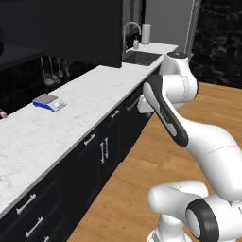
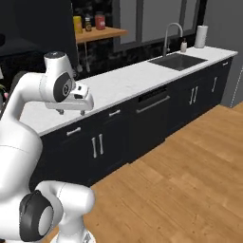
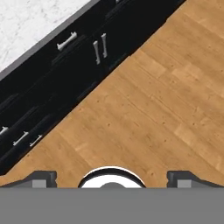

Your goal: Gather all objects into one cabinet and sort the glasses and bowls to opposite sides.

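Note:
My gripper is open with nothing between its jaws, and it points down at the wooden floor in front of the lower cabinets. In the right base view the gripper hangs just off the counter's front edge at counter height. A black wall cabinet hangs over the white marble counter at the upper left. The glasses, the bowls and the other objects are out of view.
A blue and grey kitchen scale lies on the counter. Farther along are a sink, a faucet and a paper towel roll. A wooden shelf holds jars. Black drawers and doors run under the counter.

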